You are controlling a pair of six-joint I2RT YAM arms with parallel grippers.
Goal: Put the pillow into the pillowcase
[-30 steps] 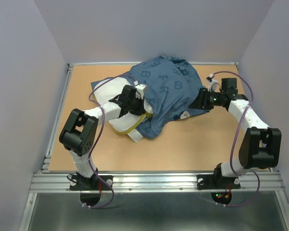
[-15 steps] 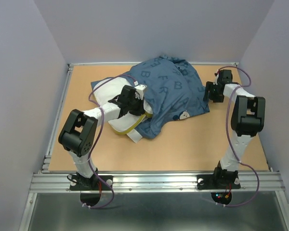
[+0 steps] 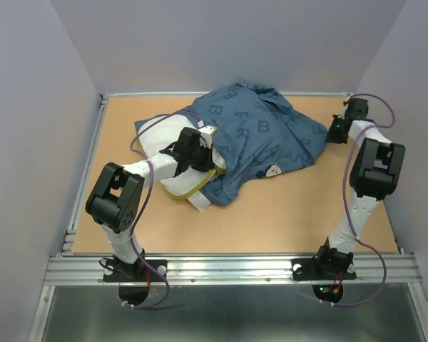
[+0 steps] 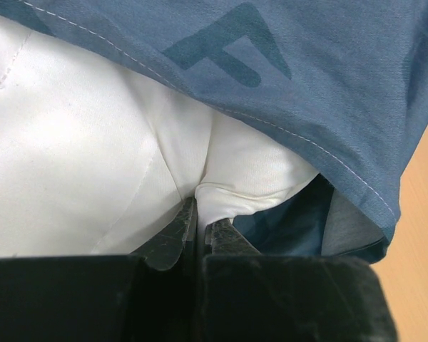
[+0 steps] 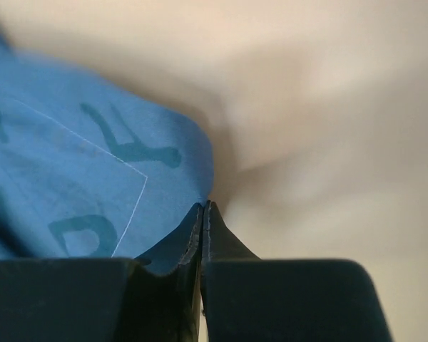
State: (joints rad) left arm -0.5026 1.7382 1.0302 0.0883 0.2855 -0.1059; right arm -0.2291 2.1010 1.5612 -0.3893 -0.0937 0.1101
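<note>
pillowcase [image 3: 253,135] right corner now dragged out to the far right of the table [image 3: 271,221], cloth spread wider than a second ago. right gripper [image 5: 204,214] swung off the heap toward the back right corner, jaws went from spread to pressed together. left arm same as before.

pillowcase: crumpled blue heap with darker letters, running from the right gripper's tips across to the left gripper [image 4: 200,214]. in the right wrist view a blue hemmed corner ends right at the tips and looks pinched between them, jaws closed with no gap.

pillow [image 3: 160,146]: white, partly under the pillowcase. one end sticks out of the cloth on the left gripper's side, and its yellow-green band [image 3: 192,189] shows just below that gripper. in the left wrist view the left gripper is closed on a fold of white pillow fabric, puckered at the tips. the pillowcase hem lies directly ahead of the tips, draped over the pillow and open to the right of the pinch.

bare table shows right of the left gripper and past the right gripper's tips.
</note>
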